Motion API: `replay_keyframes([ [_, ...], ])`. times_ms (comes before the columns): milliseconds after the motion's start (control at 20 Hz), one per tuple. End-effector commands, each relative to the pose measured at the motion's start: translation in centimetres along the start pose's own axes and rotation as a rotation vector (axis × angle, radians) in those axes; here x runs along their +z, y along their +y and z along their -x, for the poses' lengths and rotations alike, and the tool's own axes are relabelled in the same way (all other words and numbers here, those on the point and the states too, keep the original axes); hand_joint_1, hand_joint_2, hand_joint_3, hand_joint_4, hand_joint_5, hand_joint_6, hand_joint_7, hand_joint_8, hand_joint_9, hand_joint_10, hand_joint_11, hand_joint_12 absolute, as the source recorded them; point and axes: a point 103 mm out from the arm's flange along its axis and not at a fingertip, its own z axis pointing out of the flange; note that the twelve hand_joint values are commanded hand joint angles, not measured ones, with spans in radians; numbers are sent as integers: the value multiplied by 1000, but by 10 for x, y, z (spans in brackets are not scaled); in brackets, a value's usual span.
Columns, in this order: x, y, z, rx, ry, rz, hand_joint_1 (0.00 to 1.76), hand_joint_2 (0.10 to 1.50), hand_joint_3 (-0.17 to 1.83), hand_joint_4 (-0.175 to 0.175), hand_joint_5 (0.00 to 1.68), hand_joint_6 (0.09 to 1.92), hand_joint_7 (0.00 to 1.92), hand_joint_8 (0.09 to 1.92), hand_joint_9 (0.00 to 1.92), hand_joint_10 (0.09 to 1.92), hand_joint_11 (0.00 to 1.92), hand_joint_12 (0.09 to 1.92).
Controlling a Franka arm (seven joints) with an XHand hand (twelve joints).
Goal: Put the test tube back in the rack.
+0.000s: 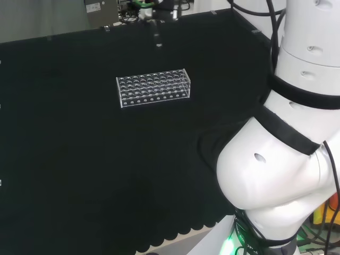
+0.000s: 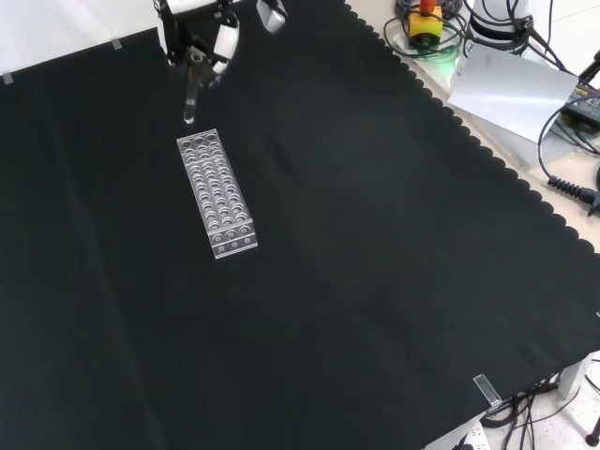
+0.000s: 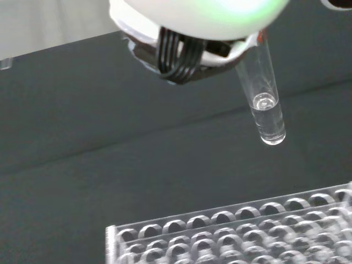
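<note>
A clear test tube (image 2: 190,98) hangs upright from the hand (image 2: 199,26) at the top of the front view, its upper end pinched between the fingers. Its rounded bottom hovers well above the cloth, past the far short end of the clear plastic rack (image 2: 217,194). In the wrist view the tube (image 3: 265,107) points down in the air, short of the rack's (image 3: 236,231) edge row of holes, below a blurred white part of the hand (image 3: 192,16). In the head view the rack (image 1: 153,87) stands alone on the black cloth, and I see no tubes in it.
The arm's own white links (image 1: 287,159) fill the right of the head view. Past the cloth's scalloped edge in the front view lie a yellow and red button box (image 2: 427,21), a grey sheet (image 2: 511,84) and cables (image 2: 562,183).
</note>
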Motion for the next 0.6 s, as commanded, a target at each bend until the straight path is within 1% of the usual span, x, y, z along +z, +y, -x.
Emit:
replay_keyframes([
  [50, 14, -1, -32, -46, 33, -21, 1325, 756, 451, -175, 1367, 104, 1358, 719, 1594, 568, 1259, 881],
  [300, 30, 4, -36, -57, 62, -47, 1325, 756, 451, -175, 1368, 102, 1358, 719, 1594, 569, 1259, 882],
  [450, 40, 8, -32, -53, 91, -64, 1325, 756, 451, -175, 1369, 101, 1358, 718, 1594, 569, 1259, 882],
  [600, 49, 11, -38, -48, 107, -82, 1325, 756, 451, -175, 1370, 100, 1359, 718, 1594, 569, 1258, 882],
])
